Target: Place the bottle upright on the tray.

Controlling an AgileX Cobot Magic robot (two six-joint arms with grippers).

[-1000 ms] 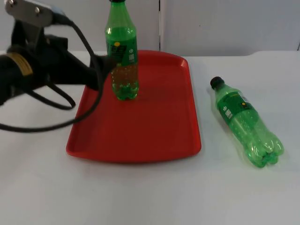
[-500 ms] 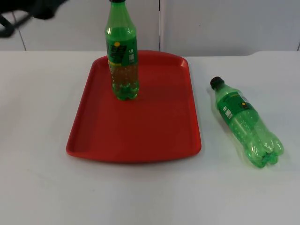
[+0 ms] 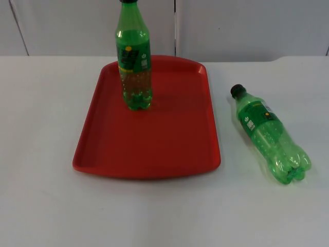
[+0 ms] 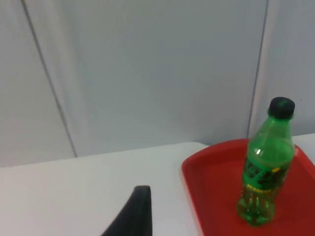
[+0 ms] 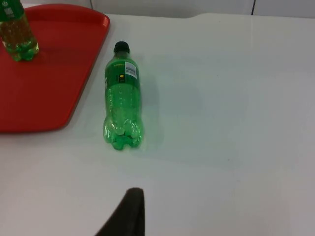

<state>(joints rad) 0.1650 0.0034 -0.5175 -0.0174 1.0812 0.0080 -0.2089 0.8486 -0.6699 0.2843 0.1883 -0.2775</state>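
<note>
Two green bottles are recorded. One bottle (image 3: 133, 56) stands upright on the red tray (image 3: 154, 144), cap up, near its far edge. A second bottle (image 3: 270, 136) lies on the desk (image 3: 41, 206) beside the tray, cap toward the partition wall (image 4: 147, 73), seen at length from the right wrist. One fingertip of each claw is seen, nothing held; how far they are open cannot be told.

Visible of the left pincer (image 4: 132, 216): one matte black fingertip (image 4: 134, 212), slim and tapered, gently curved, rounded at the tip, smooth and free of markings. Visible of the right pincer (image 5: 126, 214): one like matte black fingertip (image 5: 128, 211), same tapered curved shape, blunt at the end, plain-surfaced.
</note>
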